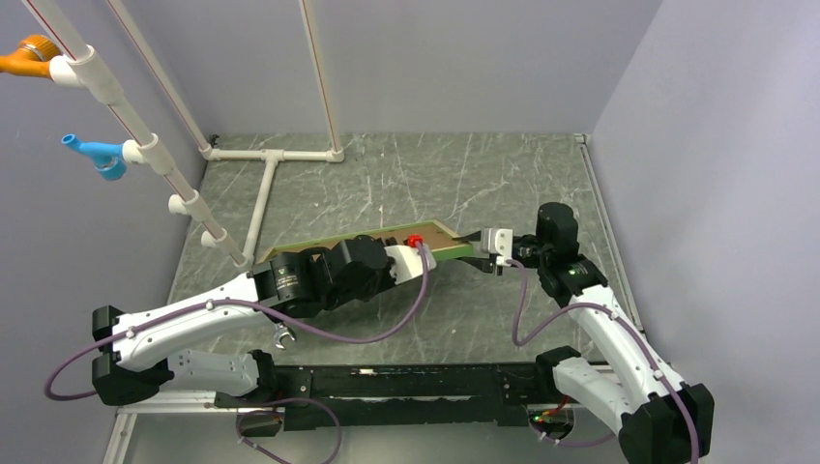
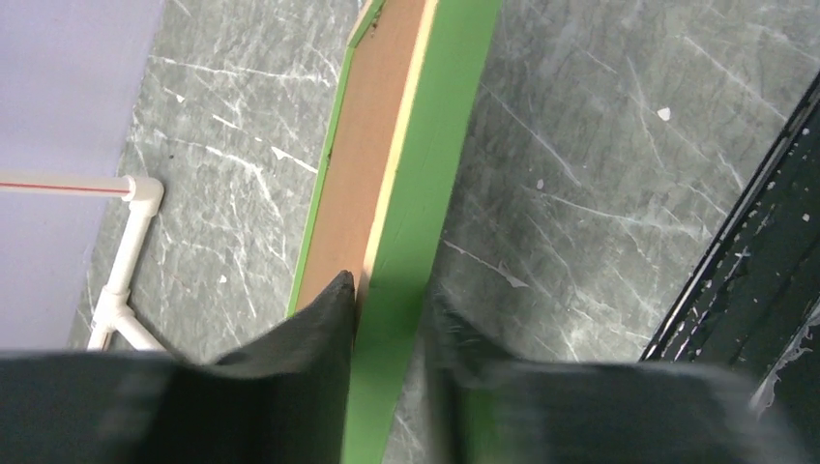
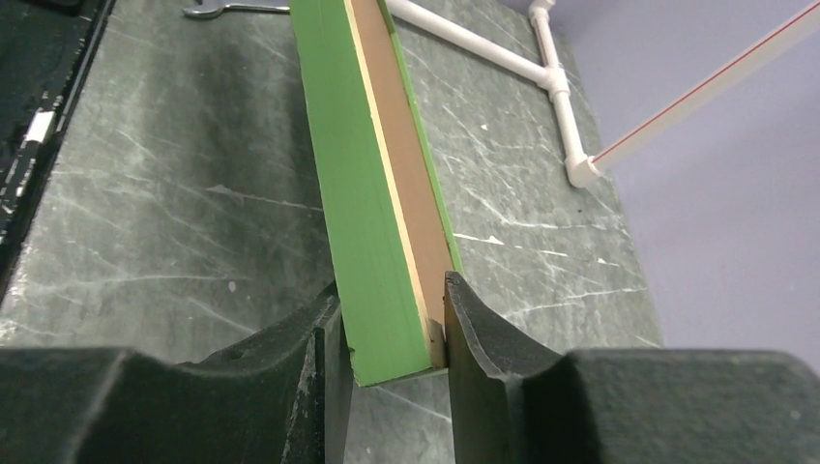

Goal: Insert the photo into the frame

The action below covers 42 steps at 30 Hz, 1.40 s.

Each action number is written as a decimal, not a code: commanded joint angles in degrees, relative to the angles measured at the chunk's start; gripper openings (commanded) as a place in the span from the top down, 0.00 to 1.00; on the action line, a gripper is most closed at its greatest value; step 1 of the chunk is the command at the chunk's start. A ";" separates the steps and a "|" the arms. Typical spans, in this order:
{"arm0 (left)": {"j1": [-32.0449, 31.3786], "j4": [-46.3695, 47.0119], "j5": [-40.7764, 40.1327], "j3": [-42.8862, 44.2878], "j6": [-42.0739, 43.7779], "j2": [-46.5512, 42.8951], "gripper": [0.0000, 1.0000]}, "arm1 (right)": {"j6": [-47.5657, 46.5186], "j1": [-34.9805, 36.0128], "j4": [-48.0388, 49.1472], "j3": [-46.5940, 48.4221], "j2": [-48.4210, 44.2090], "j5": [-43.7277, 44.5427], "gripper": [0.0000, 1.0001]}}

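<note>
One frame (image 1: pixel 440 235), two arms, two hands; each hand has two dark fingers.

Frame: on edge over the grey marbled bench (image 1: pixel 435 174), long axis running left to right. Green border, thin cream strip, and a brown panel (image 2: pixel 360 164) set inside it. Whether the far left end touches the bench: cannot tell. Photo not identifiable in any view.

Left arm: stretched low from its base at the near left, reaching diagonally to bench centre. Left hand (image 1: pixel 418 246) straddles the frame's edge toward its right half. In the wrist view one finger (image 2: pixel 324 333) lies on the brown panel side and the other, blurred, against the green side. Opening around the frame.

Right arm: rises from the near right base, elbow bent, wrist turned leftward. Right hand (image 1: pixel 481 244) clamps the frame's right end. In the wrist view, fingers (image 3: pixel 474 319) press both faces of the end (image 3: pixel 348 145).

Other items:
- One spanner (image 1: pixel 282 336) on the bench near the left arm.
- Three slanting white pipes (image 1: pixel 145 145).
- One orange fitting (image 1: pixel 34 53).
- One blue fitting (image 1: pixel 95 153).
- One black rail (image 1: pixel 406 382) along the near edge.

Writing: a small white patch on the rail is too small to read.
</note>
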 commanded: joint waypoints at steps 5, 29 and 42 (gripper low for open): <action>0.08 7.58 -0.86 3.47 -4.84 -3.28 0.01 | -0.64 0.25 -8.76 6.95 0.86 -7.83 1.00; 0.44 12.94 5.26 1.39 -10.65 -10.37 0.01 | 34.05 0.08 -11.17 20.38 5.64 -5.10 1.00; 4.49 16.45 17.67 -0.20 -19.78 -4.71 0.00 | 41.95 -3.25 -27.53 32.18 22.88 -13.35 1.00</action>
